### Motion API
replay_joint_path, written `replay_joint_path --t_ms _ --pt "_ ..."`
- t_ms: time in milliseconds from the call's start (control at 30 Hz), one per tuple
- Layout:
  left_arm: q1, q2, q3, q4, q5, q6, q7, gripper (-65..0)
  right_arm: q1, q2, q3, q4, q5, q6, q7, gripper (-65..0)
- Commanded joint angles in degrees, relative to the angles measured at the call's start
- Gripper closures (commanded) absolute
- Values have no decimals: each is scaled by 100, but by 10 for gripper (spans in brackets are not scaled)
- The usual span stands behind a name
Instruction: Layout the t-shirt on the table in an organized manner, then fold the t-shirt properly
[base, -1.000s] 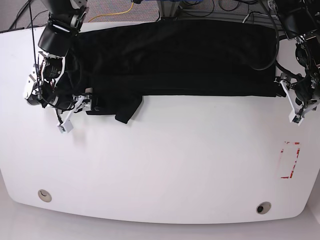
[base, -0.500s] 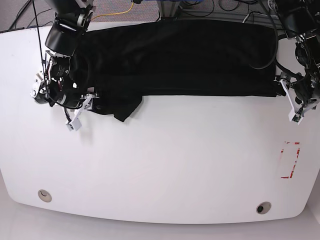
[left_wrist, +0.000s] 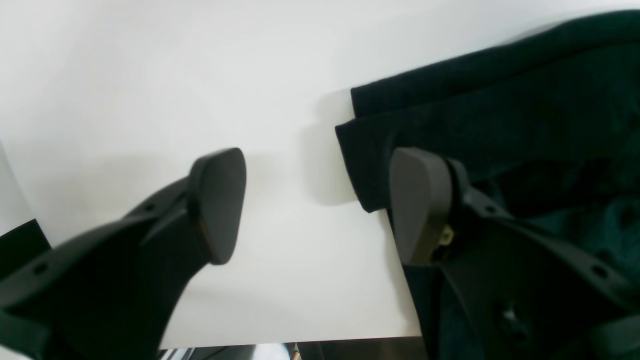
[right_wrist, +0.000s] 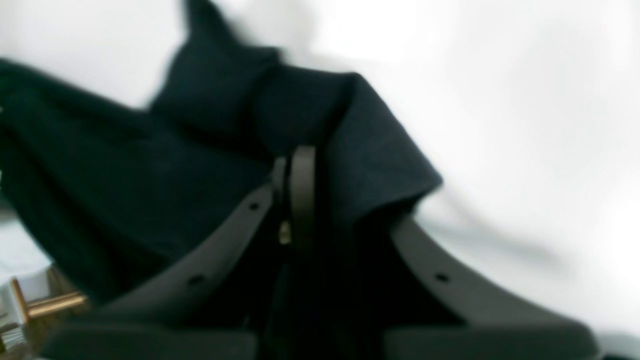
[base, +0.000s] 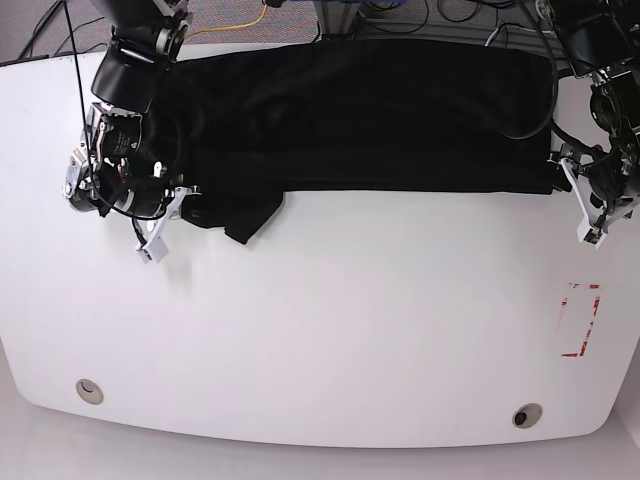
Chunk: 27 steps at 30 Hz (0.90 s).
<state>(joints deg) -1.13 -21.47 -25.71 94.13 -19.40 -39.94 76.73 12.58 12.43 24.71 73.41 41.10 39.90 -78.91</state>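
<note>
In your left wrist view, the left hand (left_wrist: 315, 205) is hanging spread over the t-shirt (left_wrist: 500, 125) corner. In the right wrist view, your right hand (right_wrist: 296, 185) is pinching fabric. In the base view, bare counter (base: 350, 320) is lying open below the hem.

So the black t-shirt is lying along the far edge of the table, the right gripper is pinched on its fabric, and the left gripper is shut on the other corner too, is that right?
Not quite. The left gripper is open, with one finger over bare table and the other over the corner of the t-shirt; the left wrist view shows it. The rest holds: the right gripper is pinched on the fabric.
</note>
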Motion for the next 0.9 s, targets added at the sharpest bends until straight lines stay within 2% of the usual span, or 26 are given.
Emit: replay_joint_path --t_ms 0,167,300,433,600,867 --pt "-94 -108 -35 86 -25 -6 -29 -421 144 160 -278 303 641 10 -109 -55" --pt "-94 -108 -26 77 -25 -6 -38 -421 -155 397 -717 558 1749 10 -109 -57" --pt "-94 -108 -18 77 -7 -6 -38 -421 -418 740 -1332 813 2787 10 -109 -57" --pt "-94 -108 -18 69 -7 -6 -47 -421 -656 1012 -1842 1077 3569 10 -109 -57" --pt "-94 -108 -18 69 -7 -6 -47 -421 -999 1294 -2352 1481 4167 10 -109 -57" --pt "-94 -99 -18 69 -7 -6 -55 -421 -1368 1619 -3012 2404 4307 10 -109 -57"
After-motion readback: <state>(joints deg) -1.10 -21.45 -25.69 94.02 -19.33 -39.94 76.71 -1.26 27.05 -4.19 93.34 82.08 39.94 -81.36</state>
